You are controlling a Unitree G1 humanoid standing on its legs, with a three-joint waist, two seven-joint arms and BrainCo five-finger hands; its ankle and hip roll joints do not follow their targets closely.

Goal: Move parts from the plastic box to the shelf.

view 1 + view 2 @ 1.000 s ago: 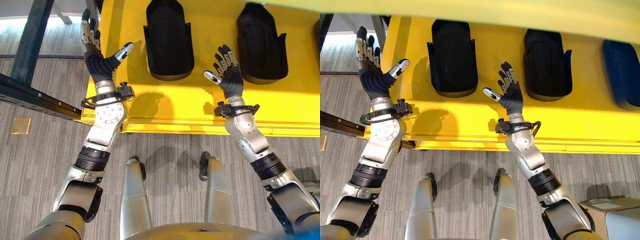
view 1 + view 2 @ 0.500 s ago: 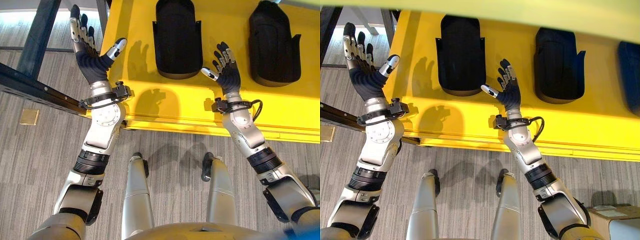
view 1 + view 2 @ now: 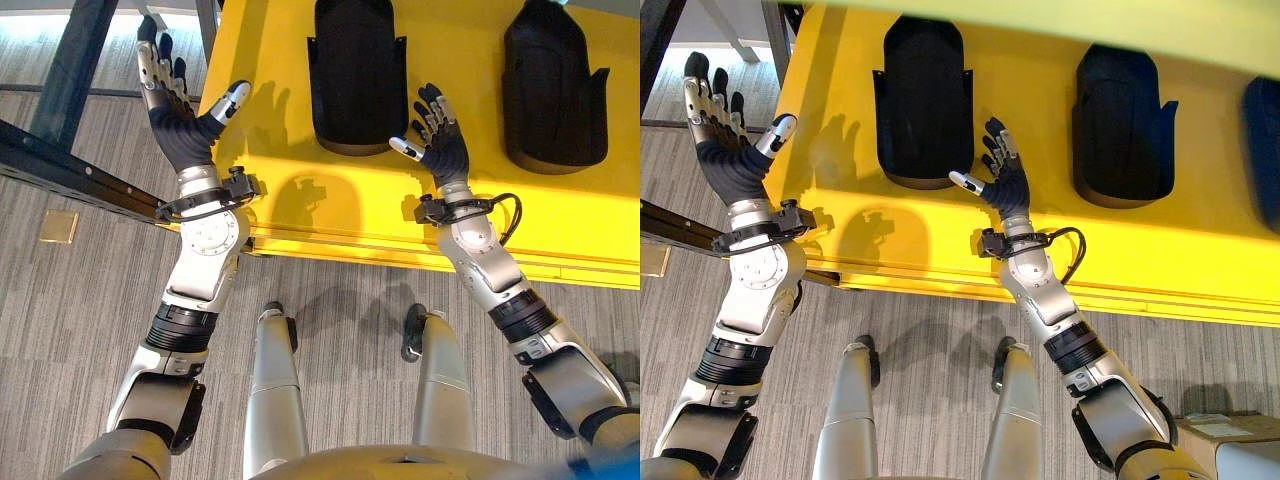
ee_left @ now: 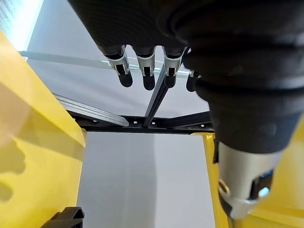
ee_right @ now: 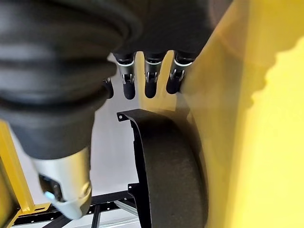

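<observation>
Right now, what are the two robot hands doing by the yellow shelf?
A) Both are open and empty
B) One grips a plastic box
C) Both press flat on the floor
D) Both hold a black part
A: the left robot hand and the right robot hand are raised with spread fingers, holding nothing, while the black parts lie untouched on the shelf.

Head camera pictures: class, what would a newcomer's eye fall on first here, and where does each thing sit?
The bright yellow shelf spans the scene, with black parts lying in a row on it. Both hands are raised, open and empty: the left hand at the shelf's left end, the right hand over the shelf, between two parts.
</observation>
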